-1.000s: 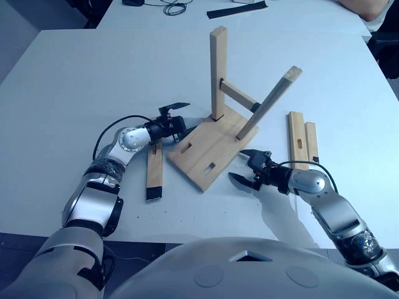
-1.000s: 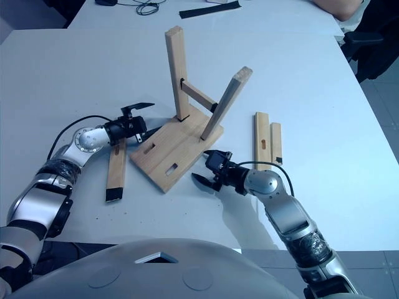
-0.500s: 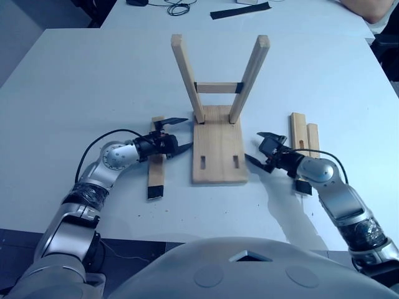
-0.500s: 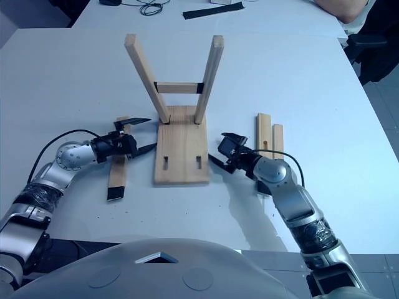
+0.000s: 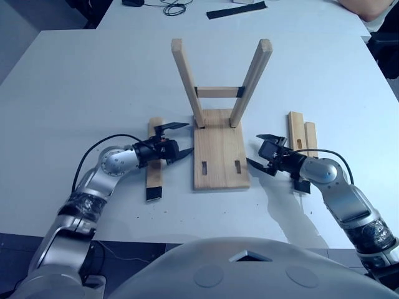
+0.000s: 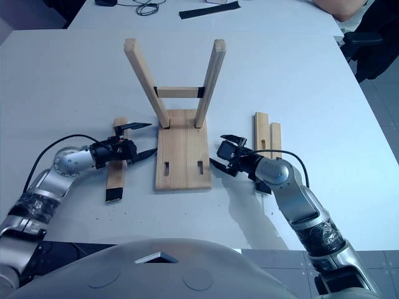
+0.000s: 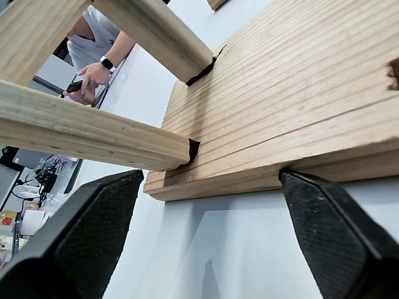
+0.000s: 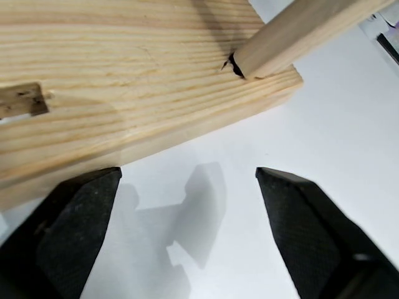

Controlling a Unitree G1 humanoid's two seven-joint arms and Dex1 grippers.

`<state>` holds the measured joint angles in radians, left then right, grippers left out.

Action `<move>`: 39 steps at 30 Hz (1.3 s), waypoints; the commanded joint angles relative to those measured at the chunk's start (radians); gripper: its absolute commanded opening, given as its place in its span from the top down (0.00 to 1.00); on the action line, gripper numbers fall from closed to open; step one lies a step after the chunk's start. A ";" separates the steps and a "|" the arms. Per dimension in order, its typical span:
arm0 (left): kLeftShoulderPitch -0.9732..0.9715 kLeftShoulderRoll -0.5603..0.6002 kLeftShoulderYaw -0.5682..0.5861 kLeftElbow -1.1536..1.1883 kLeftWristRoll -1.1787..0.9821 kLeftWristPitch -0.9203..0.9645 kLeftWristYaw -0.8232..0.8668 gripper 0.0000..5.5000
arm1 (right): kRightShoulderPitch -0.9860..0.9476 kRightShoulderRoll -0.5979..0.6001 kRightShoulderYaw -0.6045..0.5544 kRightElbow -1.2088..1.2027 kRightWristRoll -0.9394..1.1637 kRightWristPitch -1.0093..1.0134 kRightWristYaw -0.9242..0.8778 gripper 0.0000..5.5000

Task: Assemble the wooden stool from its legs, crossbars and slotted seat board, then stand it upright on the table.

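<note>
The slotted seat board (image 5: 219, 149) lies flat on the white table (image 5: 93, 81). Two legs (image 5: 187, 81) joined by a crossbar (image 5: 217, 92) stand up from its far end; two slots (image 5: 205, 167) near its front edge stay open. A loose leg with a black tip (image 5: 154, 165) lies left of the board. Two more wooden pieces (image 5: 298, 140) lie to its right. My left gripper (image 5: 177, 141) is open just left of the board, above the loose leg. My right gripper (image 5: 263, 151) is open just off the middle of the board's right side. The wrist views face the board's edges (image 7: 262, 124) (image 8: 124, 93).
Black cables (image 5: 174, 7) and a black strip (image 5: 237, 9) lie on a second table at the back. A person's arm (image 5: 368, 7) rests at the far right corner. The near table edge runs just in front of both arms.
The board with its two legs turned from skewed to square with the table. Both grippers stayed close to its sides as it turned; the left one stays over the loose leg.
</note>
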<state>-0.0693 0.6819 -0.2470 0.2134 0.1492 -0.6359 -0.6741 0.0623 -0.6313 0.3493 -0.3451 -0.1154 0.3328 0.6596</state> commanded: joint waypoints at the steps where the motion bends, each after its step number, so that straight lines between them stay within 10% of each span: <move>1: 0.112 0.049 0.023 -0.148 -0.065 0.014 -0.034 0.26 | 0.034 -0.010 0.024 -0.016 0.017 0.018 0.048 0.27; 24: 0.066 -0.008 0.059 -0.076 -0.047 0.060 0.000 0.26 | 0.076 -0.019 -0.057 -0.135 0.069 0.106 0.061 0.27; 39: 0.335 -0.113 0.436 -0.639 -0.417 0.674 0.265 0.26 | 0.063 -0.037 -0.618 -0.155 0.326 0.490 -0.071 0.27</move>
<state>0.2369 0.6152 0.1205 -0.3286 -0.1857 -0.1282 -0.5028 0.1472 -0.6759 -0.2148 -0.5697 0.2351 0.7597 0.6691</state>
